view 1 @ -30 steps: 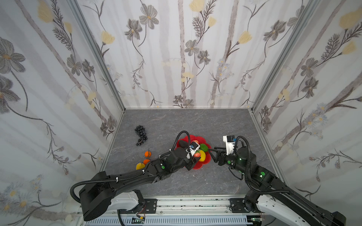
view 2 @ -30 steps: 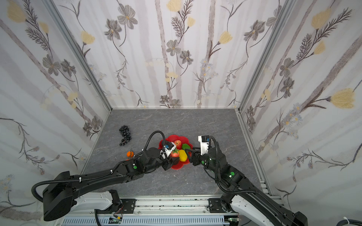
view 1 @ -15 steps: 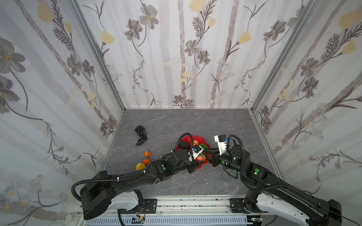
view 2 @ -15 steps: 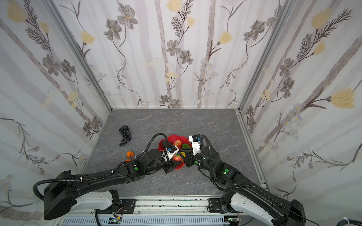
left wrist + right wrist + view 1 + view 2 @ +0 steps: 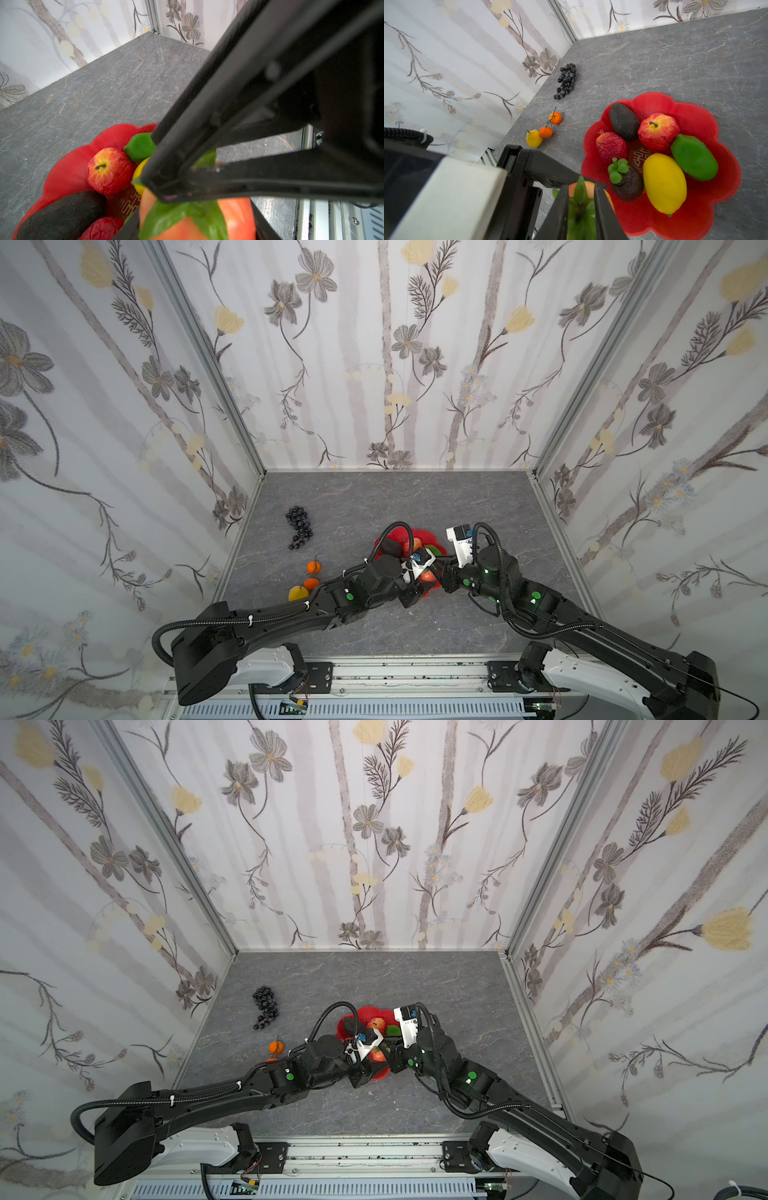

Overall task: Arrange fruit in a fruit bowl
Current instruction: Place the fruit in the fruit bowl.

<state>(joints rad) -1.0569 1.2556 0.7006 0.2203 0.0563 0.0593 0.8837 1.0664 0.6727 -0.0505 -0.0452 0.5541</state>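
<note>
An orange-red fruit (image 5: 234,218) with green leaves sits between my left gripper's (image 5: 197,225) fingers, just over the near rim of the red scalloped fruit bowl (image 5: 695,124). My right gripper (image 5: 581,193) comes in from the other side. Its two fingers are pinched onto the fruit's green leafy top (image 5: 580,209). In both top views the two grippers meet at this fruit (image 5: 428,574) (image 5: 377,1053). The bowl holds an avocado (image 5: 624,121), apple (image 5: 658,131), lime (image 5: 694,158), lemon (image 5: 664,182), bumpy red fruit (image 5: 610,146) and a dark fruit with a green cap (image 5: 627,185).
On the grey table left of the bowl lie a black grape bunch (image 5: 299,526), two oranges on a stem (image 5: 313,567) and a small yellow pear (image 5: 298,593). Flowered walls close in the left, back and right. A metal rail (image 5: 374,668) runs along the front.
My right gripper has swung left from beside the bowl to the fruit in my left gripper, and its jaws have closed on the leafy top. The left gripper keeps its grip.
</note>
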